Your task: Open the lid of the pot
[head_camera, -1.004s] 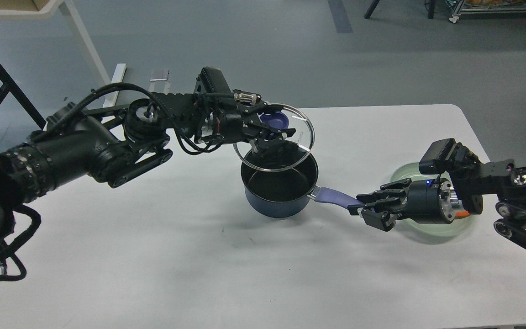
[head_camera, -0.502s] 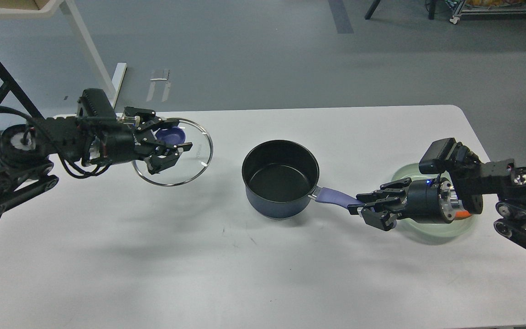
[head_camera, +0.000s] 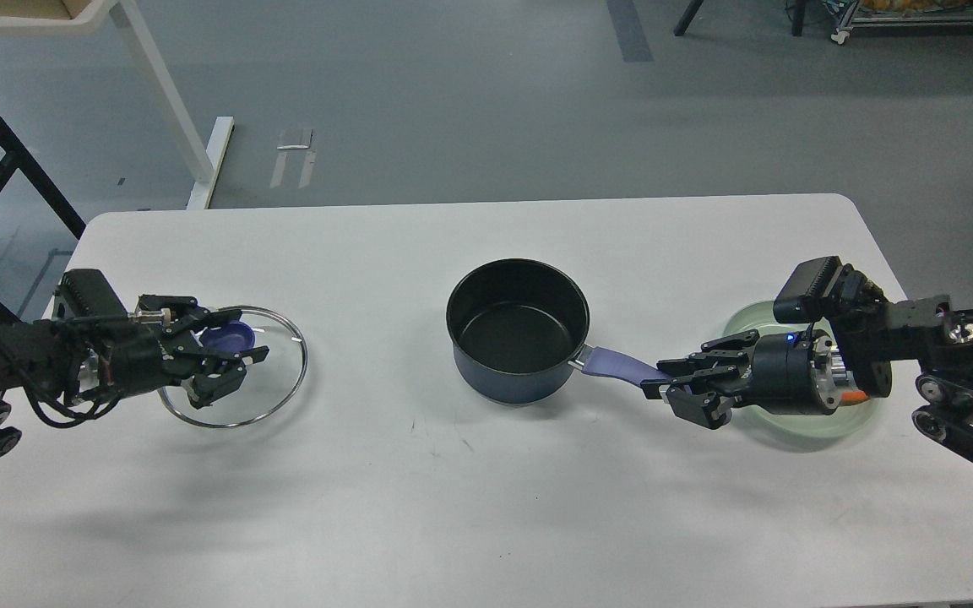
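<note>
Glass lid [head_camera: 271, 371] held by blue knob [head_camera: 229, 338], pinched in left gripper [head_camera: 229, 365], low over table [head_camera: 419, 498], well left of open pot [head_camera: 518, 329]. Right gripper [head_camera: 682, 386] clamped on pot handle [head_camera: 617, 366]. Set-down judged straight below.

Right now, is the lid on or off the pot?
Off. The pot stands uncovered, dark inside showing; the left gripper holds the glass lid by its knob far left.
</note>
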`<state>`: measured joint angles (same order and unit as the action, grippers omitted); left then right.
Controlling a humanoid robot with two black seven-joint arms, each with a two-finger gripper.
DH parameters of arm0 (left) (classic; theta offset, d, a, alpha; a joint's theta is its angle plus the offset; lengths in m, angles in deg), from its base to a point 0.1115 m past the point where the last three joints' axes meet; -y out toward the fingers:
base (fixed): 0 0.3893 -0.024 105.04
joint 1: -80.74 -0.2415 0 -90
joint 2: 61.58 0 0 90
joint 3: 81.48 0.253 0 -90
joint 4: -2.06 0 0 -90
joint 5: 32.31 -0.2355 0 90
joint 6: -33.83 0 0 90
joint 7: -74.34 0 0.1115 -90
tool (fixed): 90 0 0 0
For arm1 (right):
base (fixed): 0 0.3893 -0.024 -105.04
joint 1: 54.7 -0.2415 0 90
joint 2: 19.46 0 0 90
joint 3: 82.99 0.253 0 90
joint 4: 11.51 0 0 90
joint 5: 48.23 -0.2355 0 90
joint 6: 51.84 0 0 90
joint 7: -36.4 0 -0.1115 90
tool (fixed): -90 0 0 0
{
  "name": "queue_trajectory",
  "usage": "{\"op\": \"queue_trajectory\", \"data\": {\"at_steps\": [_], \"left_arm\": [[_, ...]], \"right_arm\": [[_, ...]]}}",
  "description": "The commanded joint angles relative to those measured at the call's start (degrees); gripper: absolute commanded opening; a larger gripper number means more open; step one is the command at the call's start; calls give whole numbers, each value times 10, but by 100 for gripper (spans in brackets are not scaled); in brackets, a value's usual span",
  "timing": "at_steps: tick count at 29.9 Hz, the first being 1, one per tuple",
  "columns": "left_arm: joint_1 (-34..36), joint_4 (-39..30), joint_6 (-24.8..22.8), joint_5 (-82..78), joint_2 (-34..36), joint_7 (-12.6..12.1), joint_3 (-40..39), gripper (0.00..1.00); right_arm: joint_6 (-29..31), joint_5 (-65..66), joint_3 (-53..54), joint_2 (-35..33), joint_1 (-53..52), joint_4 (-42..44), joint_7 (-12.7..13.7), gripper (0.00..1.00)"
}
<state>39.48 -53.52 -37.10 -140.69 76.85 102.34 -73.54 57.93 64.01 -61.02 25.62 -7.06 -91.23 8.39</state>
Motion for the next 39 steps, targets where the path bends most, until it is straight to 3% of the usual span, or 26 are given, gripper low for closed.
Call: {"op": "queue_trajectory", "data": {"at_steps": [1,9,11,16,22,27,29,35,37,39], "left_arm": [[-11,13,8,0,-3,0,-1,47],[-34,24,12,13,-7,0,-2,53],[-37,26,19,20,-7,0,-2,57],[-39,28,22,21,-7,0,-2,80],[-39,27,22,32,-7,0,-4,92],[-30,-4,14,122,2,0,-20,96],[-22,-37,-11,187,13,0,-44,96],[28,-90,-176,514,19,0,-114,98],[27,-92,-213,628,17,0,-132,99],[27,-92,-252,726,11,0,-137,99]], "right_arm": [[0,0,0,0,0,0,0,39],[-1,0,1,0,0,0,0,39],[-1,0,1,0,0,0,0,39],[-1,0,1,0,0,0,0,39],[-1,0,2,0,0,0,0,40],[-1,-1,3,0,-1,0,0,41],[-1,-1,4,-8,0,-1,0,41],[-1,-1,4,-15,0,-8,0,44],[-1,-1,5,-18,0,-10,0,52],[-2,-4,9,-25,0,-14,0,67]]}}
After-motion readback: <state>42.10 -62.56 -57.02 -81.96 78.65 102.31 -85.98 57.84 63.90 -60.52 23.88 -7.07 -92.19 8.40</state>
